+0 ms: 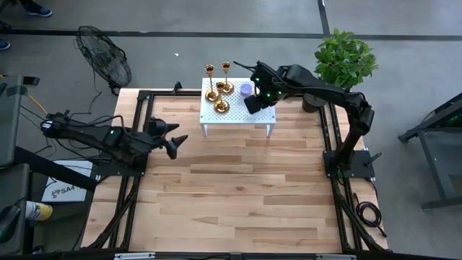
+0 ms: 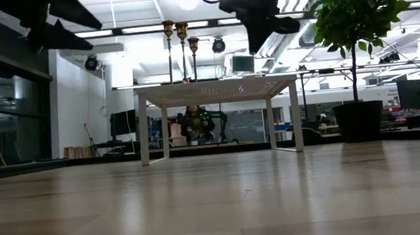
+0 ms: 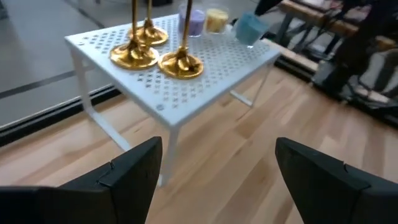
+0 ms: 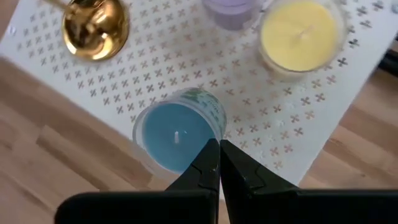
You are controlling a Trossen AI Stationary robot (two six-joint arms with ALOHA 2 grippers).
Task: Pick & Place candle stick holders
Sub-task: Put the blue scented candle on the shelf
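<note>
Three gold candle stick holders stand upright on their round bases on the left half of a small white perforated table. They also show in the left wrist view. My right gripper is shut, above the table's right near part, with its tips at the rim of a blue candle jar. My left gripper is open and empty. It hovers left of the white table, pointing toward it. My right gripper's shut fingertips come from above at the blue candle jar's rim, near the white table's edge. I cannot tell whether they touch it.
A yellow candle and a purple candle stand on the white table beside the blue one. A potted plant stands at the far right corner and a fan beyond the far left. Bare wood lies in front of the white table.
</note>
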